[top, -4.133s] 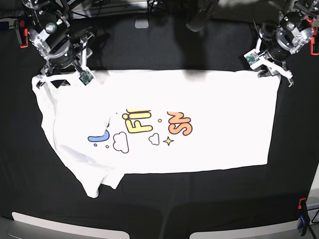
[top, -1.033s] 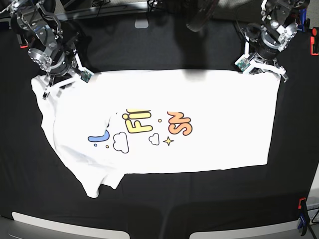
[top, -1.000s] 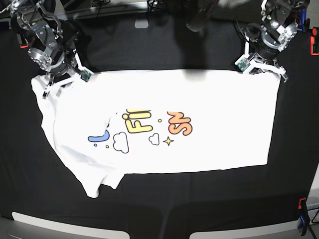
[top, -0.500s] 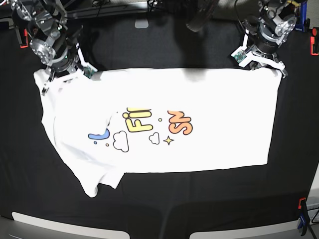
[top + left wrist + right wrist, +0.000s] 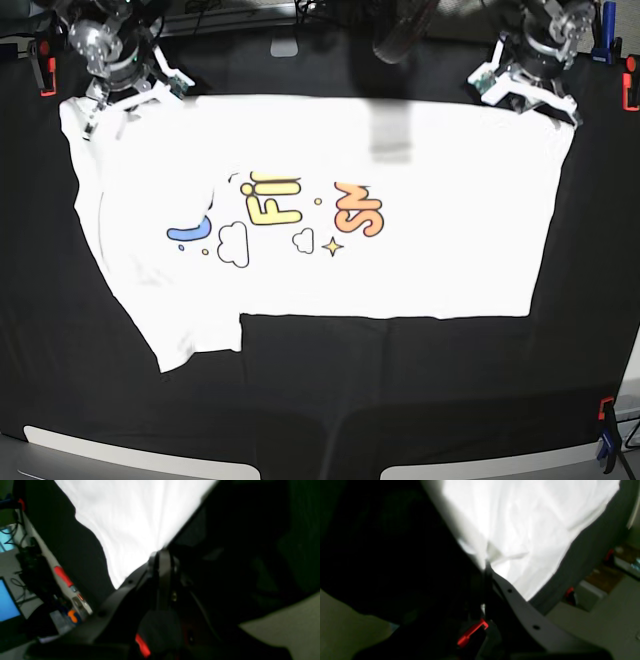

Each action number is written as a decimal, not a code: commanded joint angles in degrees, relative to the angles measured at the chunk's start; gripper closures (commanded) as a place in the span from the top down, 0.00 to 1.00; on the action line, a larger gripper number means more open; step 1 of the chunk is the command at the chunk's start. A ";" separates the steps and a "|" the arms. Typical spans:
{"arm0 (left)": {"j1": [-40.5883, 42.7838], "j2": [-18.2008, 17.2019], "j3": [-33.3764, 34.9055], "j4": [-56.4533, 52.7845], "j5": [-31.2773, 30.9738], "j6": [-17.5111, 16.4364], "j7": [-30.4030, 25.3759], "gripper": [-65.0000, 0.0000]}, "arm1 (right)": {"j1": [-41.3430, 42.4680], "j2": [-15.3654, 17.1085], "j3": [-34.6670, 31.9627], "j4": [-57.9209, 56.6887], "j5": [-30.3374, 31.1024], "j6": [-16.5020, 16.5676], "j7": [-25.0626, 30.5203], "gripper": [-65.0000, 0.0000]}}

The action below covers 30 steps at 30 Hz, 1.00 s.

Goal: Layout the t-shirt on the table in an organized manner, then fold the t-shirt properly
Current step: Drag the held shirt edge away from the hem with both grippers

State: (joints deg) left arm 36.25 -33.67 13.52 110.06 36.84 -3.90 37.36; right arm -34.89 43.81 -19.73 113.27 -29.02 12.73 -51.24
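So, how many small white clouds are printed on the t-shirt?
2. The larger cloud sits below and left of the yellow letters on the t-shirt; the smaller cloud sits just left of the star. Folds near the left sleeve may hide more.

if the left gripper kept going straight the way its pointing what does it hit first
The t-shirt. The left gripper is shut on a corner of the white cloth, fingers pointing into it. Beyond the cloth lies the black table, though depth is hard to judge in the wrist view.

soft white cloth t-shirt (image 5: 420, 190) on matt black cloth table (image 5: 400, 400).
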 commanded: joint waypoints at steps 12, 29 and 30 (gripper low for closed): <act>8.57 -0.79 -0.28 4.39 6.69 9.73 2.32 0.00 | -6.78 0.96 0.57 0.96 -5.97 -5.81 -0.92 0.00; 5.35 -2.84 -0.28 4.79 -4.17 0.55 -4.94 0.35 | -6.73 0.96 0.57 1.01 -5.99 -6.16 -1.31 0.00; 5.35 -3.63 -0.28 4.28 -4.13 -0.57 -6.10 0.35 | -6.73 0.96 0.57 1.01 -5.99 -6.16 -1.33 0.00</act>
State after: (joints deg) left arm 41.39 -36.60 13.52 113.80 32.10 -5.04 31.00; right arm -41.43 43.97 -19.66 113.36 -33.69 7.44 -51.53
